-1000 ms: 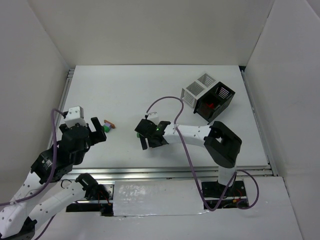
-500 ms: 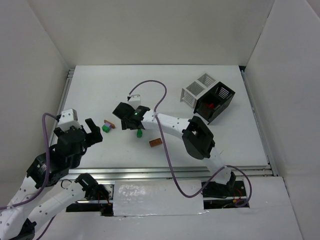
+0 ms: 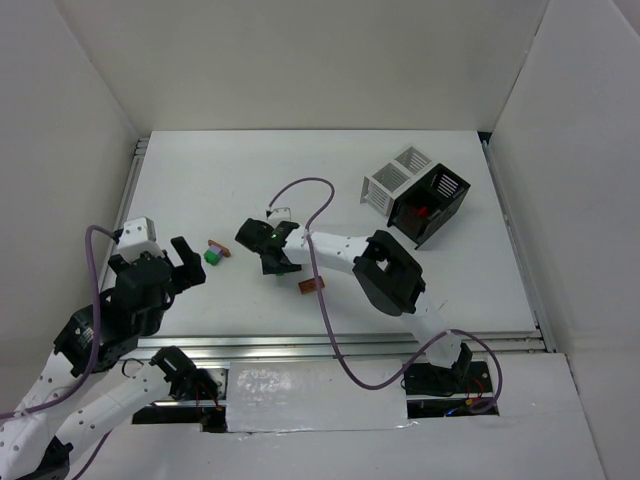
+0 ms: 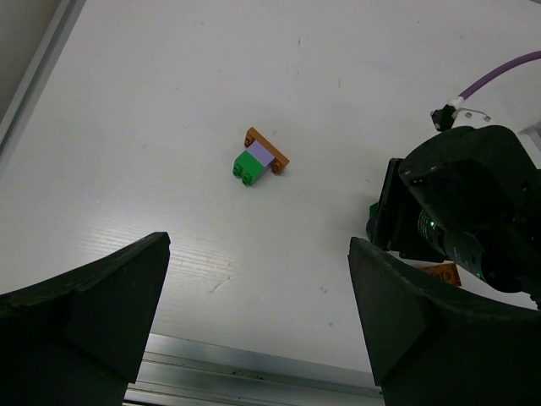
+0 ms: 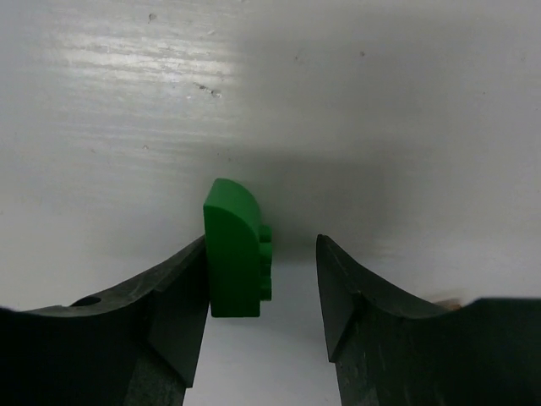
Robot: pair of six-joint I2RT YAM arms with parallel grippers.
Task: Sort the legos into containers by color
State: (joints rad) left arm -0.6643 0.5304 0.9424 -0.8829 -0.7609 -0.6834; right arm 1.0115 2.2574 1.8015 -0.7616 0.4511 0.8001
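A small green lego [image 5: 232,254] stands on the table between the fingers of my right gripper [image 5: 262,271]. It touches the left finger, and a gap separates it from the right finger. In the top view this gripper [image 3: 278,268] points down at mid-table and covers the brick. An orange-brown lego [image 3: 311,285] lies just to its right. A stacked green, purple and orange lego [image 4: 258,158] lies left of centre. My left gripper [image 3: 190,262] hovers wide open beside that stack [image 3: 213,253]. A red lego [image 3: 423,211] sits inside the black container [image 3: 440,195].
A white slatted container [image 3: 393,180] stands at the back right, touching the black one. The right arm's purple cable [image 3: 300,190] loops above the table. White walls enclose three sides. A metal rail [image 3: 350,345] runs along the near edge.
The right arm swung left from mid-table, came down over the green lego, and its jaws narrowed around it. The left gripper pulled back a little and has since held still, open.
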